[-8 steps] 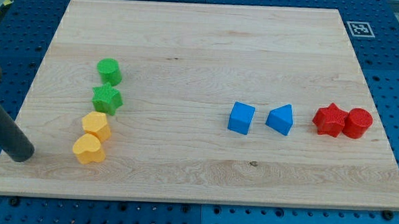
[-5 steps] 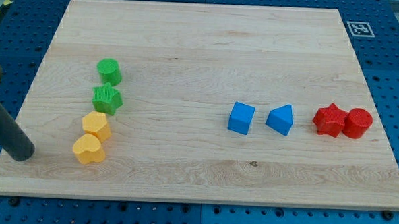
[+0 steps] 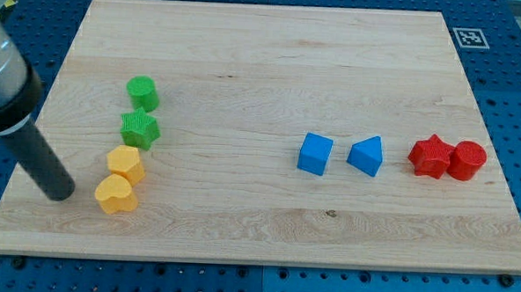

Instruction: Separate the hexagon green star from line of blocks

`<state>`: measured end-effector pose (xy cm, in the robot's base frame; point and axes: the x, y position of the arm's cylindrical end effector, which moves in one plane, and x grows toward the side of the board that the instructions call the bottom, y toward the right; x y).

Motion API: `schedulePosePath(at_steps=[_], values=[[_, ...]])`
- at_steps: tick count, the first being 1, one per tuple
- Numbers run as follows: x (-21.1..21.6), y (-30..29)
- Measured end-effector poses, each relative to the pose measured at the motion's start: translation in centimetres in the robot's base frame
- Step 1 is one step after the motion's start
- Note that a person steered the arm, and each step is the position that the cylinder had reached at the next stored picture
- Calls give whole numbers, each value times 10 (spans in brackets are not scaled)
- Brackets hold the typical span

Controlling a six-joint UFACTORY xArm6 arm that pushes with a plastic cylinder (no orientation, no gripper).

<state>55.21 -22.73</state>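
Wooden board stuff: my tip, bare and touching nothing, is best moved in against the yellow hexagon to nudge it sideways.

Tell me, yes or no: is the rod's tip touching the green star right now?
No. My tip sits on the board to the view's left of the lower yellow block, well clear of the green star.

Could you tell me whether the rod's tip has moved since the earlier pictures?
Yes. My tip has shifted toward the view's right, closing on the lower yellow block, which has stayed put on the wooden board; a gap remains.
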Motion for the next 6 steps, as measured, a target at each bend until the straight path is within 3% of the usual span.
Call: schedulePosePath(at_steps=[3, 6], values=[[-55, 70], [-42, 27]])
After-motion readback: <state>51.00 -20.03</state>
